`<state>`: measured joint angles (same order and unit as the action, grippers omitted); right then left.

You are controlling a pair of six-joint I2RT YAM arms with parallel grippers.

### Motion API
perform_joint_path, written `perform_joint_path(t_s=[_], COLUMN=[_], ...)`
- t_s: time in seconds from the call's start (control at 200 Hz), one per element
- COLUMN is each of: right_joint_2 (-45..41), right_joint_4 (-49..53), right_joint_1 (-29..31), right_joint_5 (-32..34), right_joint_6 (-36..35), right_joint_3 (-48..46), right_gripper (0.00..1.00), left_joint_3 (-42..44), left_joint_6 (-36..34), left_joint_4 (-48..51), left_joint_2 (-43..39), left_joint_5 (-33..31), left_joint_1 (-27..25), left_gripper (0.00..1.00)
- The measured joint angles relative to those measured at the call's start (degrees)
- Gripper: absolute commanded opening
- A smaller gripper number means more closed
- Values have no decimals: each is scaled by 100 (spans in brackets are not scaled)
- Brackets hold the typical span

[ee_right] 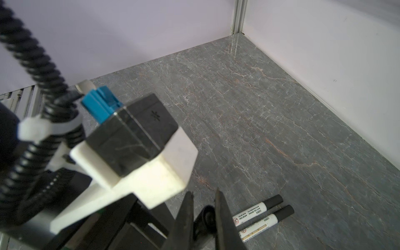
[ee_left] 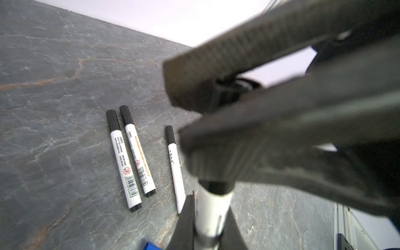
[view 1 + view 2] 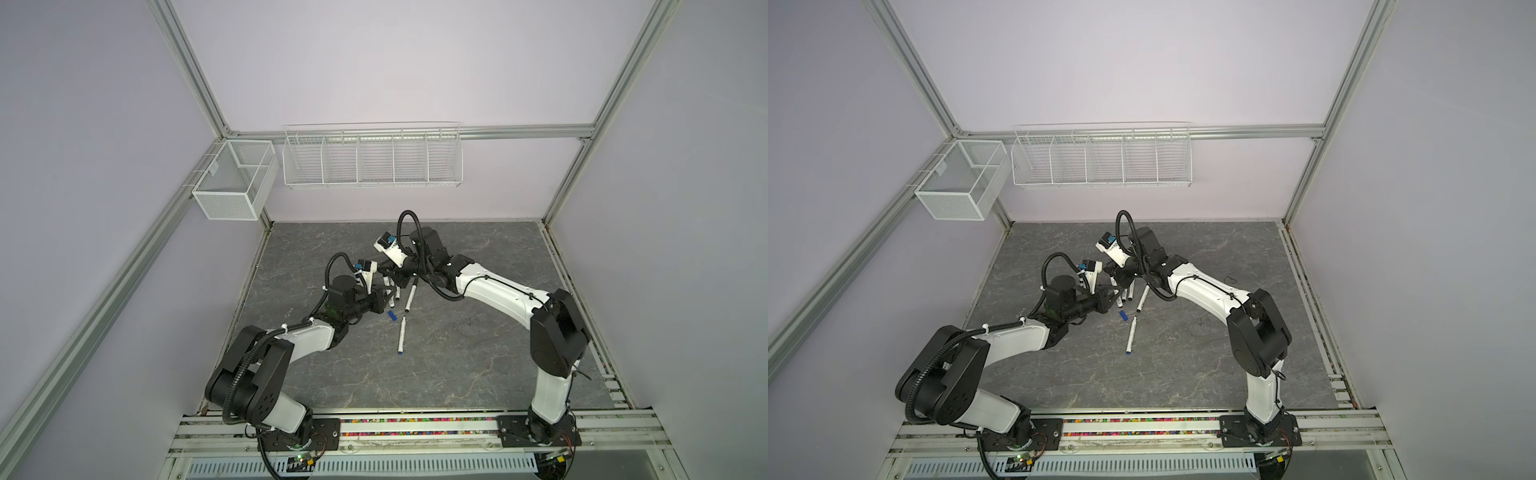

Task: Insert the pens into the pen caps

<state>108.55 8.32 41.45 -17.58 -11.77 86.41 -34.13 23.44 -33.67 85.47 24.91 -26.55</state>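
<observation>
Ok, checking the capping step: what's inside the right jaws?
A black cap, pinched between them. The pen in the left jaws reaches up to them, but its tip is covered, so whether it has entered the cap cannot be seen.

Quick look at my bench top (image 3: 478, 353): a dark grey stone-look slab with pale and rusty veins running through it, walled on three sides. Everything lying on it sits around the middle. There's a pair of black-capped pens (image 2: 124, 161) lying side by side, pretty much parallel and nearly touching. A third black-capped pen (image 3: 410, 297) lies just beside them, a bit apart. Closer to the front edge there's a loose blue cap (image 3: 392, 316) lying on its side, and right near it, not touching, the blue-ended pen (image 3: 402, 336) lies flat with its blue end toward the front.
</observation>
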Motion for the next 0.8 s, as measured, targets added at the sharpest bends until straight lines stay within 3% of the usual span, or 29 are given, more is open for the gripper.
perform_joint_path(t_s=[0.445, 0.68, 0.73, 0.8], right_joint_2=[48, -597, -673, -713], right_joint_4=[492, 1051, 1167, 1257], right_joint_1=[-131, -693, -772, -844], right_joint_5=[-420, -1300, -1405, -1460], right_joint_6=[120, 599, 706, 881], right_joint_3=[87, -238, -260, -299], right_gripper=[7, 8, 13, 30], left_joint_3=[-4, -170, -179, -181], left_joint_6=[-44, -468, -472, -470], left_joint_4=[232, 76, -26, -138], left_joint_2=[-201, -212, -177, -87], left_joint_5=[192, -9, -90, -195], left_joint_1=[116, -542, -673, -796], left_gripper=[0, 0, 0, 0])
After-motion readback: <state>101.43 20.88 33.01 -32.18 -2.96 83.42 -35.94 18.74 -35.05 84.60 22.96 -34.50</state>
